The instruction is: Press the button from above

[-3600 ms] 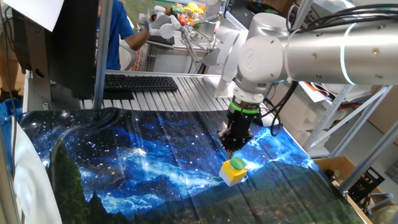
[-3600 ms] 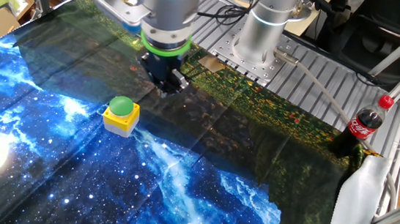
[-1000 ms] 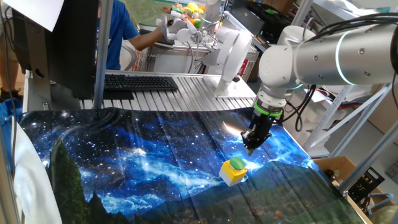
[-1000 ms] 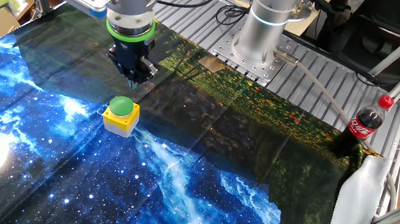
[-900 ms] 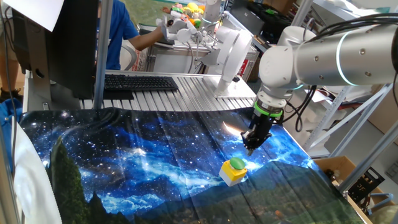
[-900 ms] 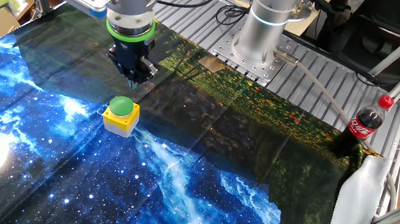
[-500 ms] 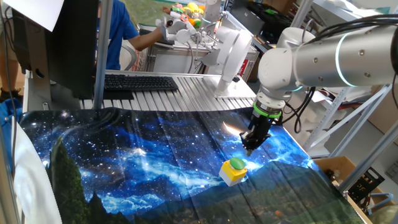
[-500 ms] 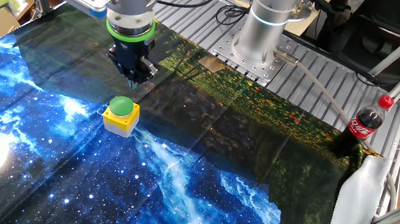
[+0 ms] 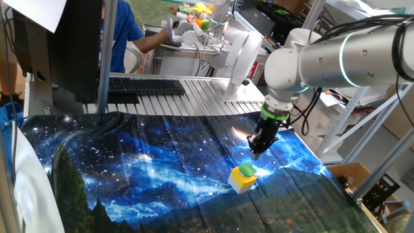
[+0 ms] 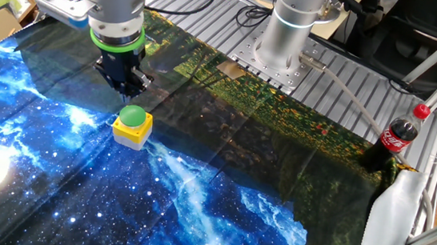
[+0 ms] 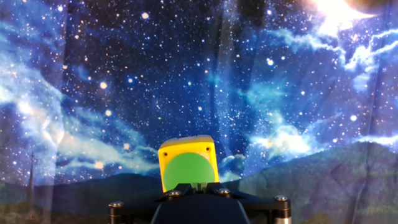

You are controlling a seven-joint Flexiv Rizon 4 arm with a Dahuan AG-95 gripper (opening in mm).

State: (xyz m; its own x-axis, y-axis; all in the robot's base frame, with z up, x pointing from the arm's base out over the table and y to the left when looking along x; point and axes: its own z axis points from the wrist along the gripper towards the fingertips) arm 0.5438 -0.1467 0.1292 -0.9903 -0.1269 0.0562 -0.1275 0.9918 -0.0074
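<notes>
The button is a green dome (image 9: 246, 171) set in a small yellow box (image 9: 240, 184) on the starry blue cloth. It also shows in the other fixed view (image 10: 131, 116) and in the hand view (image 11: 189, 173). My gripper (image 9: 256, 154) points straight down and hangs above the cloth, a little behind the button and apart from it. In the other fixed view the gripper (image 10: 127, 94) is just beyond the box's far edge. In the hand view the gripper (image 11: 194, 185) has its fingertips together at the bottom edge, with the green dome right in front of them.
A galaxy-print cloth (image 10: 194, 209) covers the table. A cola bottle (image 10: 393, 139) stands at the cloth's right edge. The arm's silver base (image 10: 287, 33) is at the back. A keyboard (image 9: 145, 85) lies on the slatted surface behind the cloth, and a person in blue (image 9: 123, 35) stands beyond it.
My gripper has moved sideways toward the button, to the left in one fixed view and to the right in the other, at about the same height. The button has not moved.
</notes>
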